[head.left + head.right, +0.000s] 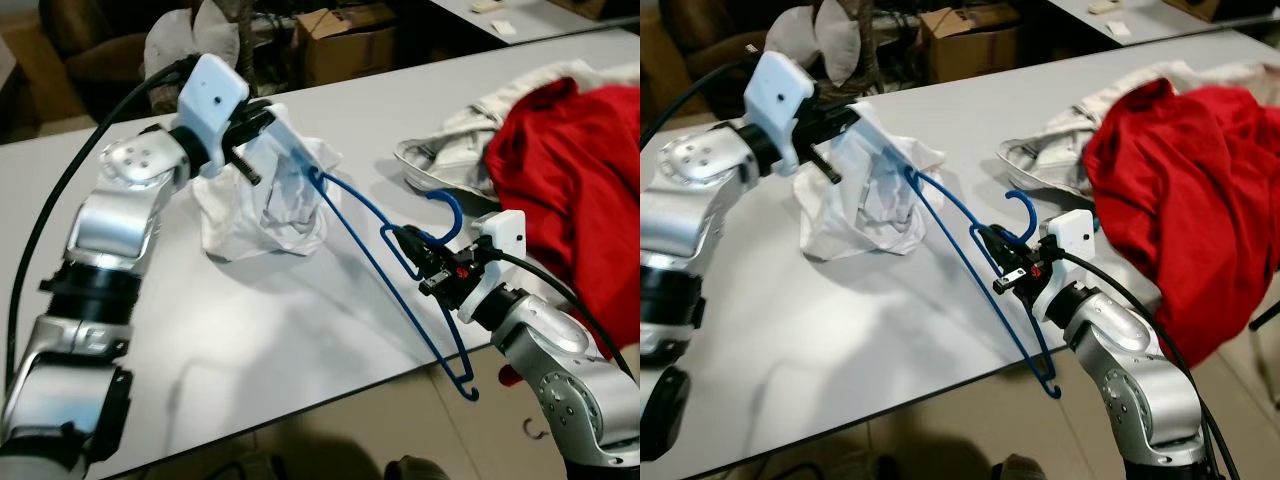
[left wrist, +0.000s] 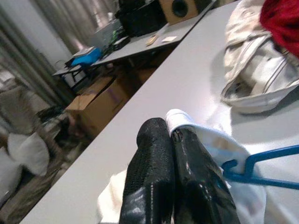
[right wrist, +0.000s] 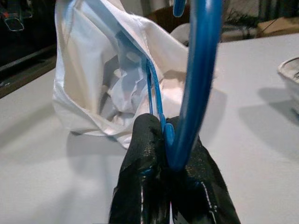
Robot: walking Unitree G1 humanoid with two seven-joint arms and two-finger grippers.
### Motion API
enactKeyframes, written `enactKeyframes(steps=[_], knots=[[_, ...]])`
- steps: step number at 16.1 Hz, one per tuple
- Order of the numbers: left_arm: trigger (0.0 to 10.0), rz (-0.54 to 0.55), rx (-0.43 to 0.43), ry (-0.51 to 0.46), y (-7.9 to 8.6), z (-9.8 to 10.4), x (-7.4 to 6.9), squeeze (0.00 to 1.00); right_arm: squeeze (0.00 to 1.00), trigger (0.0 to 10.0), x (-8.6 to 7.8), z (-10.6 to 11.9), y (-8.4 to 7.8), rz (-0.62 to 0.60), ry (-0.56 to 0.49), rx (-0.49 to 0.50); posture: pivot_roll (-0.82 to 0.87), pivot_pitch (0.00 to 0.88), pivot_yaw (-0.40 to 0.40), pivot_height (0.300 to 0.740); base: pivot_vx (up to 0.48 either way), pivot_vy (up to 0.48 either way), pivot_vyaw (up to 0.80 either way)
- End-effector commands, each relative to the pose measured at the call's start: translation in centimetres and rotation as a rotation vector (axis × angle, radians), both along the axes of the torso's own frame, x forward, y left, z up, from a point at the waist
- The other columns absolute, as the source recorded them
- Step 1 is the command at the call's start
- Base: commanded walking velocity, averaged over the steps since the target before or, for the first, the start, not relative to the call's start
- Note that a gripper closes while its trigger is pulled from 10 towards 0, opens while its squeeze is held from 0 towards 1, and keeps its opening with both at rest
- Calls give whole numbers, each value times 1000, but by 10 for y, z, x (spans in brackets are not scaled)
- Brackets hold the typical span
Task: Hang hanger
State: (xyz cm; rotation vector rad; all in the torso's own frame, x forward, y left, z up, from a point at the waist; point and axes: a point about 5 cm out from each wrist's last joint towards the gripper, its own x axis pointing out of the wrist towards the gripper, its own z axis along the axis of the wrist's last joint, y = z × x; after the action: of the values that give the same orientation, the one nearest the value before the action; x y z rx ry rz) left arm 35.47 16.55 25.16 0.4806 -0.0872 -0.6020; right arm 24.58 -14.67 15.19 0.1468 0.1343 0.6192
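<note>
A thin blue wire hanger (image 1: 400, 275) stands out against the pale grey flat tabletop (image 1: 280, 330). The crumpled thin white fabric garment (image 1: 270, 205) shows faint bluish shadow in its folds (no print on it). A plain bright red heap of cloth (image 1: 570, 170) lies beside an off-white cream bundle of fabric (image 1: 450, 150). Both grippers' fingers (image 2: 159, 182) are glossy black, the arms silver with white camera housings; a brown cardboard box (image 1: 345, 40) sits behind.

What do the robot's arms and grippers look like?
Both arms are shiny silver metal with rounded joints and black bands. The left gripper and right gripper each have long black textured fingers, a white boxy wrist block and a black cable trailing away.
</note>
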Motion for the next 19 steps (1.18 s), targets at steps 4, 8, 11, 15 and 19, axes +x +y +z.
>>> enactKeyframes(steps=[4,8,11,15,19], knots=[[1098,-113,90,6,0,6,-20,0,0,10000,15,2,-6,-80,79,135,-73,0,10,740,0,0,0],[353,-251,112,160,-11,-11,-38,0,0,10000,40,4,-13,-150,217,435,-65,0,2,740,0,0,0],[0,-335,115,271,-17,-20,-48,0,0,10000,49,8,-8,-134,319,639,-66,0,-3,740,0,0,0],[0,-335,128,295,-19,-26,-53,0,0,10000,36,13,-5,11,306,435,-71,0,-10,740,0,0,0],[0,-213,-221,8,-17,34,-32,0,0,10000,29,-7,-5,16,283,-48,-75,0,-10,740,0,0,0]])
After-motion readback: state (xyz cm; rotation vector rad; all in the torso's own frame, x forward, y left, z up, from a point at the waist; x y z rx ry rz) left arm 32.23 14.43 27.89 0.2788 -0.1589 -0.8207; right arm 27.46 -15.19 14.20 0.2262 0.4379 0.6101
